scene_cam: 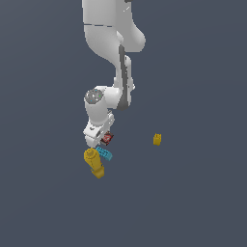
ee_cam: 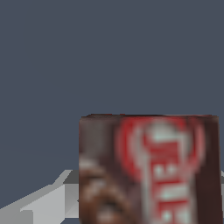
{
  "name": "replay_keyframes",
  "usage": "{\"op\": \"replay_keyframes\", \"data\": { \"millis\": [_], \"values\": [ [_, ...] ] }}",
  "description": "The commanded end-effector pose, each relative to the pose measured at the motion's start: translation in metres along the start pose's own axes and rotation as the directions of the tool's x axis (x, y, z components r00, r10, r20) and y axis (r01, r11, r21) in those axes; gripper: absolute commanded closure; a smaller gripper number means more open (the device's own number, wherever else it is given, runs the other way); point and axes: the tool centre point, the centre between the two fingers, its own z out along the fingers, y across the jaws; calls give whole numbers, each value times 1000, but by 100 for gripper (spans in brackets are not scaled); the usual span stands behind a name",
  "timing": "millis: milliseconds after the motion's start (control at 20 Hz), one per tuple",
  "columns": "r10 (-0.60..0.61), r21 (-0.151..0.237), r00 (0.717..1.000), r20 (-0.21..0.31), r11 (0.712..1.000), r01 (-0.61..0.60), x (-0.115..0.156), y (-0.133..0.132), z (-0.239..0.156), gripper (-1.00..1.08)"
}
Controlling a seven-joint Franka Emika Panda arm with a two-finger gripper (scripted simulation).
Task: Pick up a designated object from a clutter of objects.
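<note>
In the exterior view we see our gripper [scene_cam: 102, 142] low over the clutter, the dark red-labelled box [scene_cam: 108, 138] right at its tip, just above the cyan brick [scene_cam: 104, 154] and the yellow mustard bottle [scene_cam: 94, 163]; the tiny yellow block [scene_cam: 157, 139] sits well apart toward the exterior view's right. In the wrist view the box [ee_cam: 148, 168] fills the near field, a grey finger [ee_cam: 48, 203] beside it. We cannot tell whether the jaws grip it.

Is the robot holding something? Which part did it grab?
It looks like it holds the dark red-labelled box, which fills the wrist view between the end effector fingers. Which part is pinched cannot be told.
</note>
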Motion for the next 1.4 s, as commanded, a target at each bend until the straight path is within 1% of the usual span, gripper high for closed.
{"op": "replay_keyframes", "data": {
  "millis": [0, 300, 600, 1350],
  "values": [
    [0, 0, 1000, 0, 1000, 0, 1, 1, -2, 108],
    [0, 0, 1000, 0, 1000, 0, 11, 6, -17, 108],
    [0, 0, 1000, 0, 1000, 0, 32, 17, -49, 108],
    [0, 0, 1000, 1, 1000, 0, 111, 61, -171, 108]
  ]
}}
